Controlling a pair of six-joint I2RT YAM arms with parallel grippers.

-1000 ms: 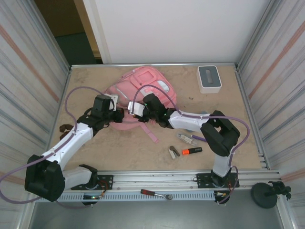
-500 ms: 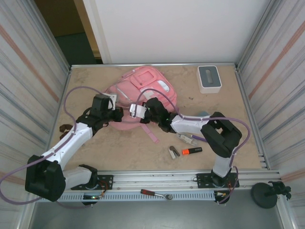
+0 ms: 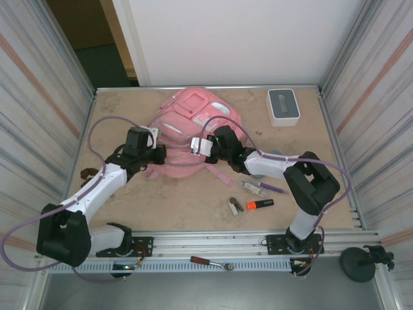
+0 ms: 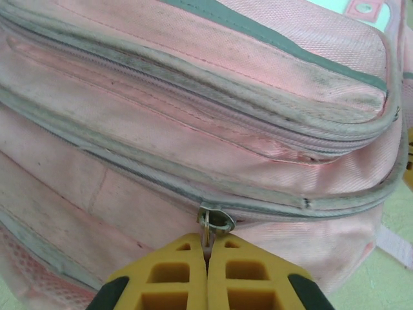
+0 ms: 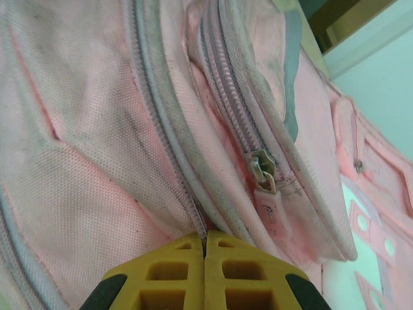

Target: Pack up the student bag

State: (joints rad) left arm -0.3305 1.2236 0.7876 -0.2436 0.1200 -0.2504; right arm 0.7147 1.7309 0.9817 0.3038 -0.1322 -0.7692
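One student bag (image 3: pixel 193 119) far-centre on table (image 3: pixel 168 200) near one white box (image 3: pixel 283 106) from above; wrist views add left gripper (image 4: pixel 206 248) pinching one zipper ring (image 4: pixel 214 221), right gripper (image 5: pixel 204 244) clamped on bag seam.

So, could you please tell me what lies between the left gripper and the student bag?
Nothing: in the left wrist view the left gripper is shut on the zipper pull of the student bag.
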